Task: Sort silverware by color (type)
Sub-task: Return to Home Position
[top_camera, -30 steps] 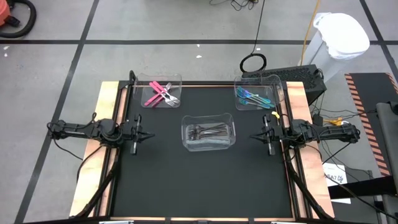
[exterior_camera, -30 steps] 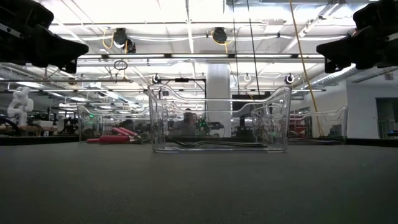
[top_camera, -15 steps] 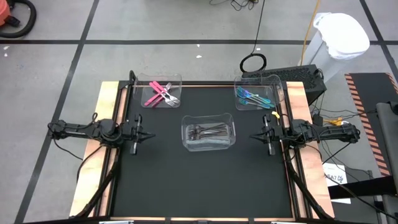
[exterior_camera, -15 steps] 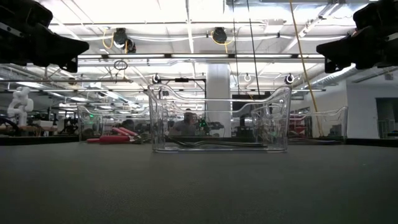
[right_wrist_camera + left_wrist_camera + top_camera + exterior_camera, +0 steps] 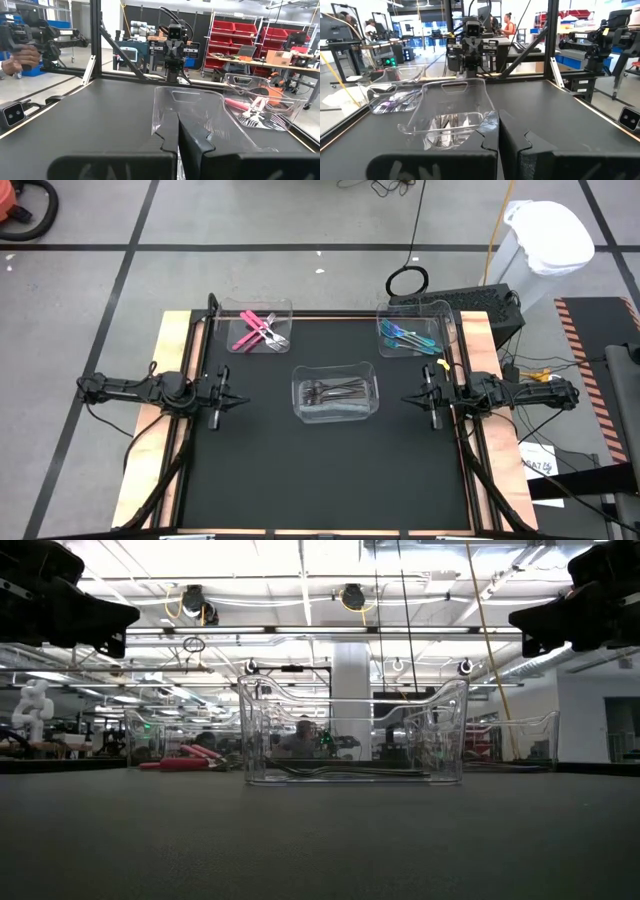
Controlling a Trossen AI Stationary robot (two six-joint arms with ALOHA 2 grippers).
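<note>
The table (image 5: 320, 480) carried three clear bins and no loose piece that the views showed. The middle bin (image 5: 296, 392) stood between the two claws. The left bin (image 5: 285, 308) and right bin (image 5: 440, 310) sat at the back edge, each off to the far side of the claw on its own side. The left claw (image 5: 238, 400) hung at its edge of the table and the right claw (image 5: 408, 400) at the opposite edge, facing each other across the middle bin and well apart from it. In each wrist view the two dark fingers met along a thin seam, so both claws read as closed and holding nothing. The grey forks (image 5: 335, 391) lay inside the middle bin, straight ahead of either claw, with their long axis along the line joining the claws. The right arm was nearer. The pink pieces (image 5: 258, 332) lay slantwise in the left bin, ahead of the left claw and off towards the back edge. The blue-teal pieces (image 5: 405, 337) lay in the right bin, just beyond the right claw on the same far side, and closer to it than the pink ones were to the left claw. By this layout the sort looked finished, and with both claws drawn back no reach seemed called for.
</note>
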